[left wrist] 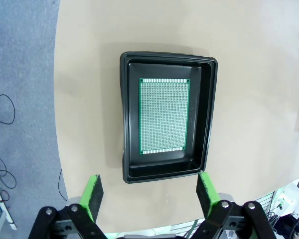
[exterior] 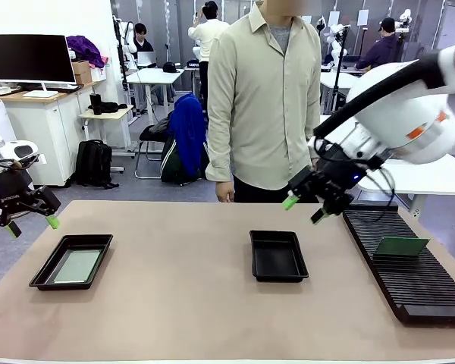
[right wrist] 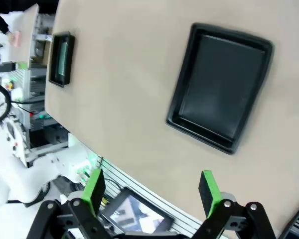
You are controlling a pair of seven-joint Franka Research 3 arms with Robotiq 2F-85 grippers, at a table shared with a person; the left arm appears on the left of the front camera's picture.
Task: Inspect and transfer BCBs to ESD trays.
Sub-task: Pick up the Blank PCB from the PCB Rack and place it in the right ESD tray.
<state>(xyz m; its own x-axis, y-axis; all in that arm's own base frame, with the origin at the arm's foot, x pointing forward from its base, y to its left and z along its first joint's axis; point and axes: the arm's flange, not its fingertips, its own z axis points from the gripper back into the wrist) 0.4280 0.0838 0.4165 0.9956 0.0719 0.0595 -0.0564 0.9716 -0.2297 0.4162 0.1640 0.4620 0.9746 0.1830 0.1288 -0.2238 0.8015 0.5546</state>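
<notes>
Your left claw (exterior: 33, 225) and right claw (exterior: 303, 209) hang released. One BCB (exterior: 76, 266) lies in the 9 o'clock tray (exterior: 47, 262) — the centre tray (exterior: 277, 258) is empty, probably awaiting the board (exterior: 400, 246) at 3 o'clock.

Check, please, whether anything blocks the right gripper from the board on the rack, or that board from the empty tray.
Nothing visible does. The open right gripper hangs free above the tabletop. Only bare tabletop lies between the board on the rack and the empty tray.
</notes>
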